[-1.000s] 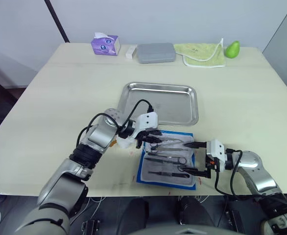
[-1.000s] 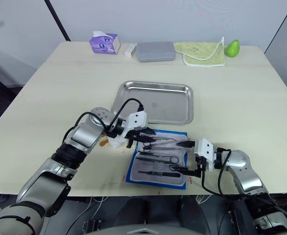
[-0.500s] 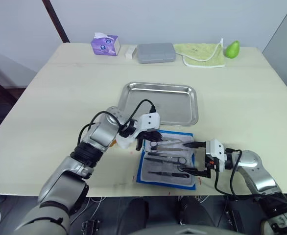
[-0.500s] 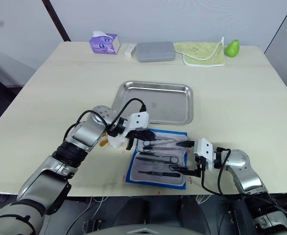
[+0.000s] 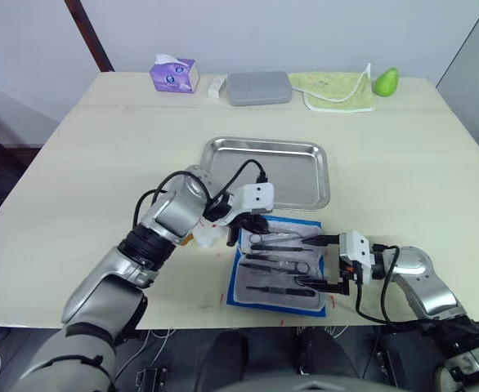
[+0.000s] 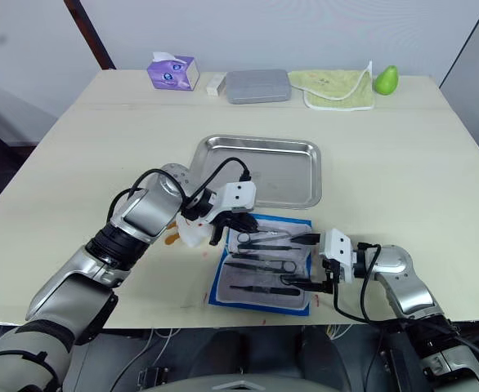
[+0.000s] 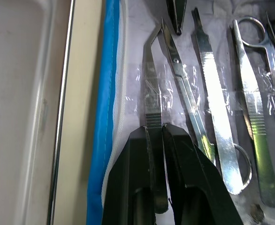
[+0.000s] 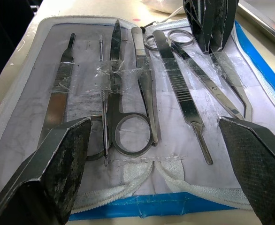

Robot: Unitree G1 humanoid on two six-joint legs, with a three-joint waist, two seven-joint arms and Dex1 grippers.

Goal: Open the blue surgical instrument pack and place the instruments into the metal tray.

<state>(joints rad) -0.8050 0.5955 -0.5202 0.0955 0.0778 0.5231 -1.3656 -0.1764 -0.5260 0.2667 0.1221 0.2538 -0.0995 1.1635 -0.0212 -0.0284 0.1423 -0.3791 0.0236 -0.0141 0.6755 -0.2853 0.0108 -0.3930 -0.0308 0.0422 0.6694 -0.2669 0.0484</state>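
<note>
Left gripper (image 7: 155,140): fingers clamped on the handle of bent forceps (image 7: 150,89), the tool's long axis in line with the fingers.

Blue pack (image 5: 282,261): lay open near the counter's front edge, remaining instruments (image 8: 142,89) in a row on its clear sheet.

Metal tray (image 5: 266,170): just behind the pack, nearer the left arm.

Right gripper (image 8: 156,154): fingers wide apart at the pack's right end.

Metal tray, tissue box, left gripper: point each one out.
Metal tray (image 5: 293,175), left eye view, on its bare floor.
Tissue box (image 5: 172,77), left eye view, on its purple front.
Left gripper (image 7: 155,133), left wrist view, between fingertips shut on a bent instrument.
</note>
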